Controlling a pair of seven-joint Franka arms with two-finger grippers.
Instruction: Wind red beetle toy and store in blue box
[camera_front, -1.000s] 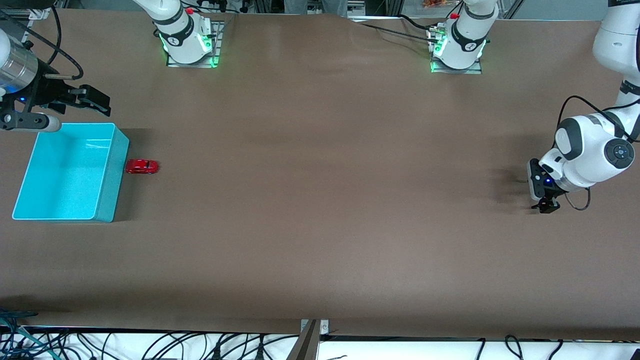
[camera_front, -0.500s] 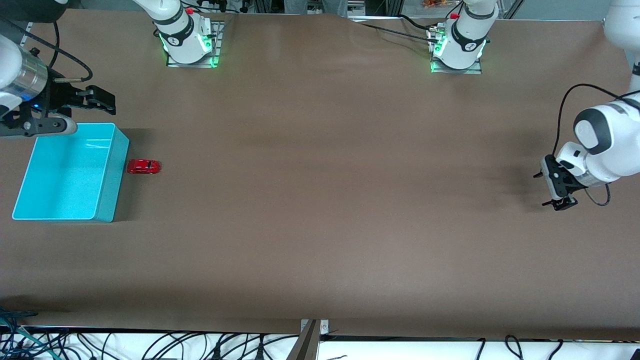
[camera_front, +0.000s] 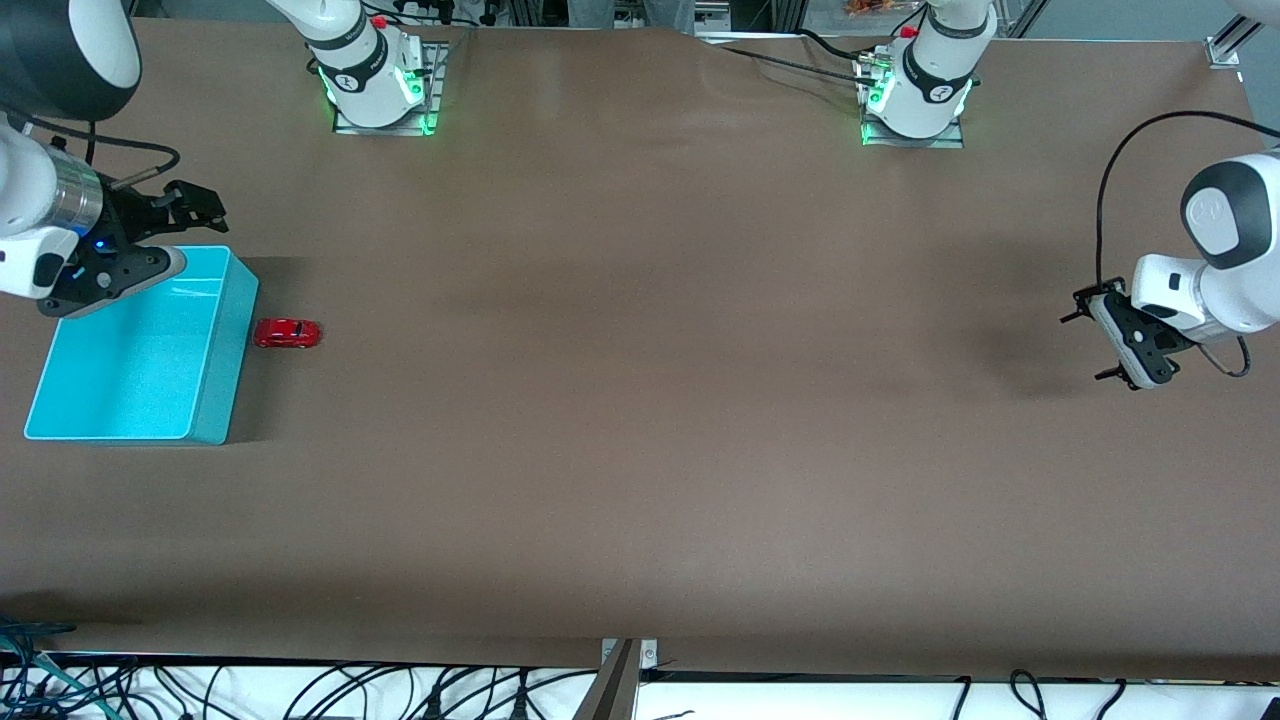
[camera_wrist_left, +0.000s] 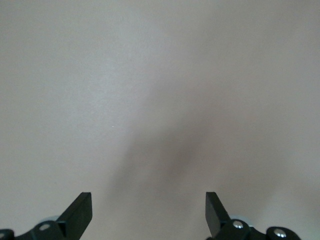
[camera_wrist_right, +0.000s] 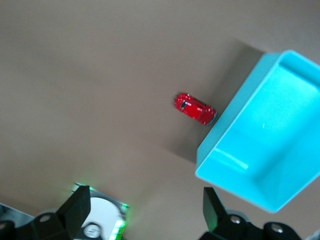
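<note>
Front view: the blue box sits at the right arm's end of the table, open side up, with nothing visible inside. The red beetle toy stands on the table just beside the box's long wall, at about three o'clock from the box, lengthwise across the table. The right gripper hangs over the table near the box's corner that is farther from the camera, at about twelve o'clock from the box; its fingers stand apart and hold nothing. Part of the box's rim at that corner is hidden by the gripper's black housing, and the right arm is cut off by the picture's edge. The left gripper is up over bare table at the left arm's end, fingers spread and empty; its forearm runs out of the picture.

Compared with a second ago, the right gripper has swung closer in over the box's corner, and the left gripper has risen and turned, moving toward three o'clock. The toy and box have not moved.

Left wrist view: only bare table and a soft shadow show between two dark fingertips set wide apart.

Right wrist view: the toy lies just beside the box; whether they touch cannot be told. The fingertips are wide apart, and the box is cut off at the edge.
</note>
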